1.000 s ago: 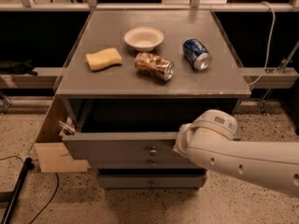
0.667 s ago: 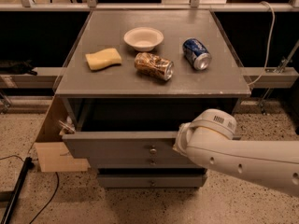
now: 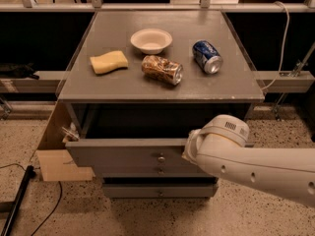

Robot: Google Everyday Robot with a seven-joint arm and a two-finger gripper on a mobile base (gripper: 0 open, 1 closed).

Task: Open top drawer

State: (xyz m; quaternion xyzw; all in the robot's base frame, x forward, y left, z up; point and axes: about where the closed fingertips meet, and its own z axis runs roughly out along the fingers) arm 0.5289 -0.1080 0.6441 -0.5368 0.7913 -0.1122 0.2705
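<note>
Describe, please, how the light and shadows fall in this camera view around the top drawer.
Camera view: the cabinet top is evenly lit from above, with a glint on the end of the blue can; the inside of the pulled-out top drawer lies in deep shadow, contents unreadable; the gripper, at the drawer front's right end, sits behind the brightly lit white arm.

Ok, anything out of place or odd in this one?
Both cans lie on their sides on the grey cabinet top: the brown patterned can, which looks dented, and the blue can. The grey top drawer stands pulled out, with the gripper at its front panel. Nothing looks spilled.
</note>
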